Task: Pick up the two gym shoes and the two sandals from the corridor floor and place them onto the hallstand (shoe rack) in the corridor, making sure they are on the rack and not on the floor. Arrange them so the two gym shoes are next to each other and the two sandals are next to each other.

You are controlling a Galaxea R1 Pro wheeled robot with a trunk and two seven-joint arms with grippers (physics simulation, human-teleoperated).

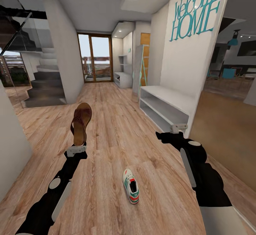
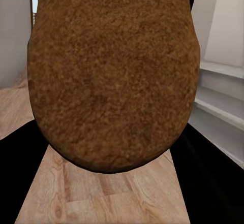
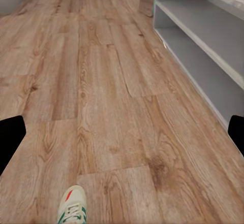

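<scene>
My left gripper [image 1: 79, 143] is shut on the heel end of a dark brown sandal [image 1: 81, 121], held upright above the corridor floor [image 1: 117, 132]. In the left wrist view its sole [image 2: 112, 71] fills the space between the black fingers [image 2: 15, 183]. One white gym shoe [image 1: 131, 186] with green stripes and red patches lies on the floor between my arms; its toe [image 3: 71, 208] appears in the right wrist view. My right gripper [image 1: 176, 126] hangs open and empty near the low rack. The hallstand [image 1: 123, 79], with wall shelves above it, stands far down the corridor. The second sandal and second gym shoe are out of view.
A plain low white rack [image 1: 167, 103] with two open tiers [image 3: 203, 36] runs along the right wall under the "Welcome HOME" lettering. Stairs [image 1: 46, 86] rise at the left and a glass door [image 1: 94, 57] closes the corridor's far end. A wall corner [image 1: 10, 149] juts in at near left.
</scene>
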